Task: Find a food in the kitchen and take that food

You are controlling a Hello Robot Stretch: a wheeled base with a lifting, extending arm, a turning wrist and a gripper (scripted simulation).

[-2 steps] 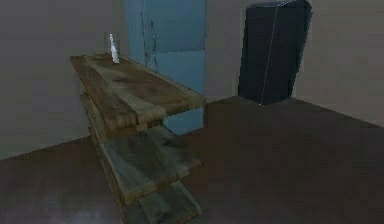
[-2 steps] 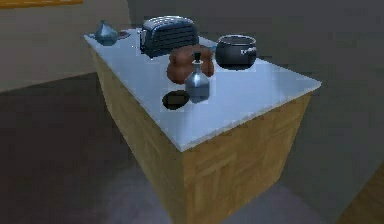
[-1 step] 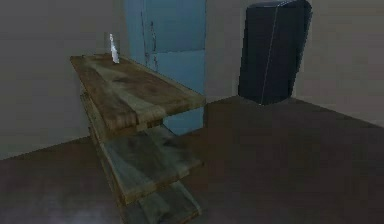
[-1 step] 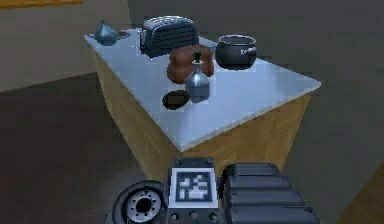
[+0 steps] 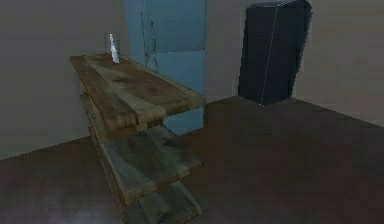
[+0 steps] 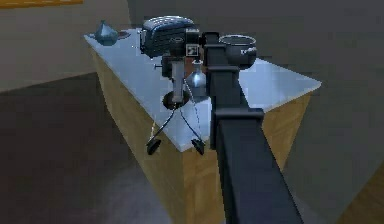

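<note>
My arm rises as a dark bar from the arm side view's bottom edge over a grey-topped wooden counter (image 6: pixel 270 85). The gripper (image 6: pixel 175 146) hangs at the counter's near edge, its thin fingers (image 6: pixel 153 146) spread against the wooden side. A small reddish-brown thing (image 6: pixel 178 88) and a round grey thing (image 6: pixel 198 78) stand on the top right at the gripper's body, but it holds nothing. No thing I can name as food stands out.
On the counter stand a dark appliance (image 6: pixel 165 33), a metal pot (image 6: pixel 237 50) and a bluish-grey thing (image 6: pixel 105 33). Ahead are a three-tier wooden shelf (image 5: pixel 135 95) with a small white bottle (image 5: pixel 113 47), a light blue fridge (image 5: pixel 170 50) and a dark bin (image 5: pixel 272 52). Dark floor lies to the right.
</note>
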